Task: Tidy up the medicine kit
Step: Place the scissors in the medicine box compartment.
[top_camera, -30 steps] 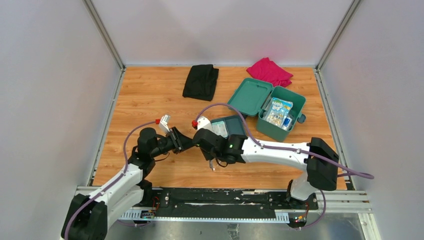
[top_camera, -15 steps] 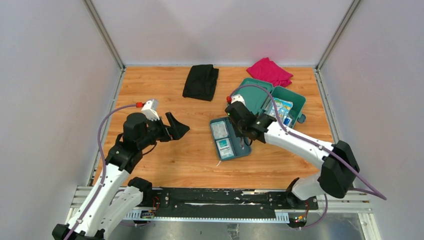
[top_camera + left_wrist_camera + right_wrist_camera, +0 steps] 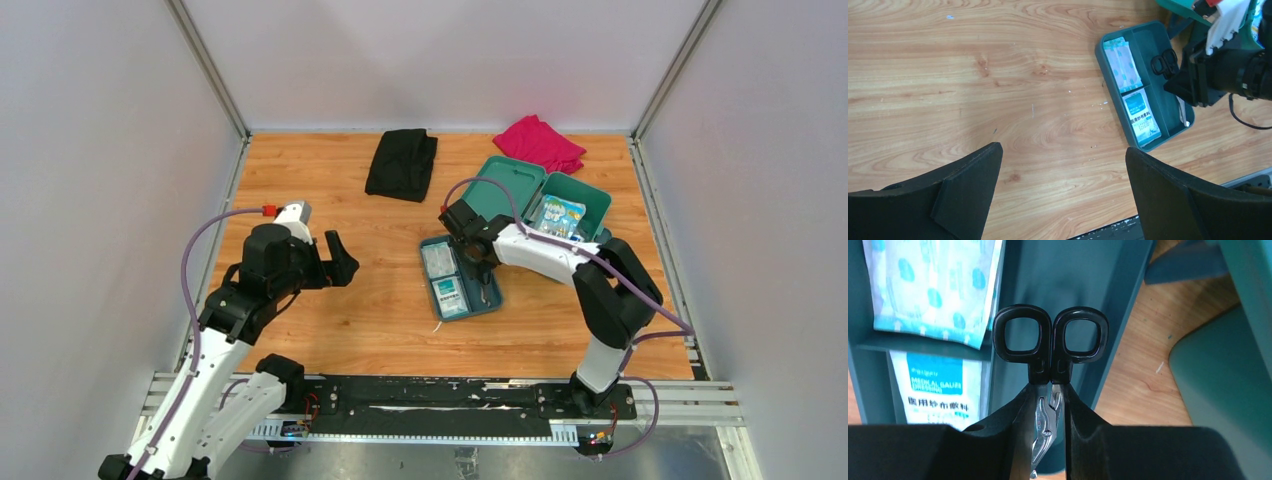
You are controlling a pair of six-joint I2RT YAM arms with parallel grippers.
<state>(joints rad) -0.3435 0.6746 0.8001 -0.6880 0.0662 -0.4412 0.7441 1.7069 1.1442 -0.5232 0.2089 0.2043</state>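
- The teal-green rectangular plastic medicine kit stands on the far right part of the wooden table. Its hinged lid lies open to the left, and some coloured packets are inside the box
- The flat teal inner tray is out of the box and lies on the table just in front of the lid, a little turned
- In the tray's left side there are two pockets: a white packet with blue spots in the farther one and a white-and-blue gauze dressing packet in the nearer one
- The right gripper is over the long compartment at the tray's other side. Its two black fingers are pressed on a pair of steel scissors with black plastic handles, just below the two rings, with the blades closed
- Whether the scissors touch the tray floor I cannot tell (the rings look very near to it)
- The left gripper hangs above bare wood, well apart from the tray, with its jaws spread wide and nothing between them
- A black folded cloth and a pink crumpled cloth lie at the far edge, the pink one just behind the kit
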